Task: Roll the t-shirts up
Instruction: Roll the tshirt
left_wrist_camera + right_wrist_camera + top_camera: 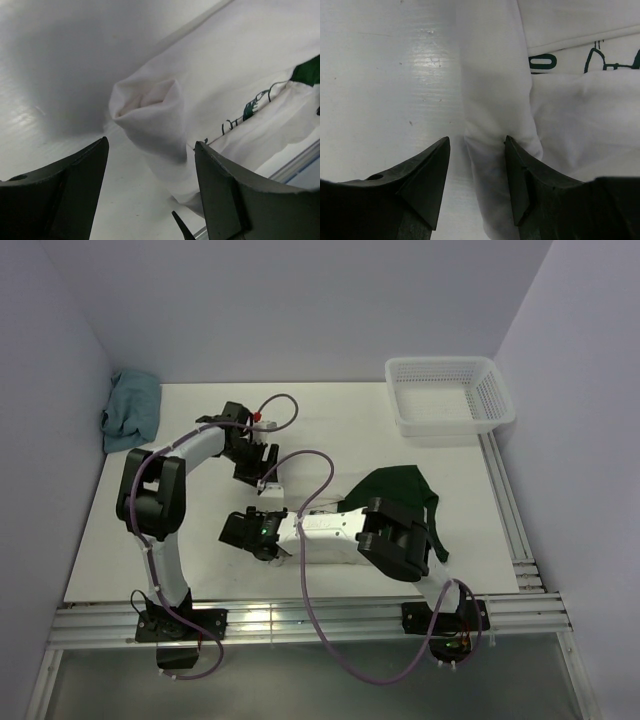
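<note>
White cloth on a white table is hard for me to see from above, so I go by the wrist views. Nearest to me, the right claw [476, 142] is spread open and low over the table [385, 75]. A folded edge of the t-shirt [495, 75] lies between its fingers, not pinched. If I close here, I think I may grab only the top layer, and the fold would pull open.

A bit farther, the left claw [151, 143] is spread wide too and holds nothing. The rolled end of the shirt sits just past it. That roll looks loose, so one bump could make it flop open.

The shirt lies mid-table, mostly under the right arm, with its green sleeve [395, 490] to the right. Both claws are near each other, so they could knock together.

Far away sit the basket [497, 400] and the teal cloth [130, 410].
</note>
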`<move>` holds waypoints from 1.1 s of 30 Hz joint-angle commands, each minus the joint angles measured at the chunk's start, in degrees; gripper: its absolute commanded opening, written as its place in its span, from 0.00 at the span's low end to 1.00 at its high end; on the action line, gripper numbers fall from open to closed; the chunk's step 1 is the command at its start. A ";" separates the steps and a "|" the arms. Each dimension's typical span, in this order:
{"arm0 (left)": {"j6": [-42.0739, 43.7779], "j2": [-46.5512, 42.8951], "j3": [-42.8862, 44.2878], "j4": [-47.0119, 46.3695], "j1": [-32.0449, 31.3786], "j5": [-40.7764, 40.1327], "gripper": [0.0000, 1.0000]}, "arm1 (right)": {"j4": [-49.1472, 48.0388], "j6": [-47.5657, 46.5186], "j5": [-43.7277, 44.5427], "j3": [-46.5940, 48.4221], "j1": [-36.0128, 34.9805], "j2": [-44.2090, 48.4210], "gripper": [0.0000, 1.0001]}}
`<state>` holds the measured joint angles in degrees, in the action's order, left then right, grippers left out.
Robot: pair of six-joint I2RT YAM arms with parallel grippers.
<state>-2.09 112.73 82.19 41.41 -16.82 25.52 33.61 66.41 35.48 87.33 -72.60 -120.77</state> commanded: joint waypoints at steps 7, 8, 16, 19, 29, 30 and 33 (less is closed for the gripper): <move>1.47 -3.39 -4.76 -5.02 3.89 13.15 0.75 | 11.74 2.85 -2.61 0.73 -1.05 -5.44 0.39; 1.47 -3.57 -4.76 -5.11 4.16 13.41 0.74 | 12.09 2.76 -2.53 1.43 -1.05 -6.05 0.32; 1.47 -6.02 -5.20 -5.20 6.27 14.73 0.74 | 4.83 1.09 -4.36 -3.62 -0.70 -3.70 0.17; 3.49 -6.82 -5.38 -5.20 7.23 16.48 0.73 | -11.50 0.39 -9.18 -15.46 0.52 3.85 0.13; 7.53 -6.73 -6.61 -3.79 7.85 24.05 0.76 | -52.38 4.60 -20.79 -40.91 6.67 16.09 0.12; 7.45 -6.38 -6.96 -3.96 7.77 23.79 0.76 | -55.20 5.30 -21.59 -42.32 7.20 16.27 0.12; 7.71 -4.98 -8.27 -5.19 7.85 24.22 0.77 | -64.96 7.94 -24.23 -47.07 8.52 15.74 0.12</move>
<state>3.64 108.16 75.02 37.50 -8.97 46.22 -22.70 71.53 18.13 44.58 -64.88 -103.74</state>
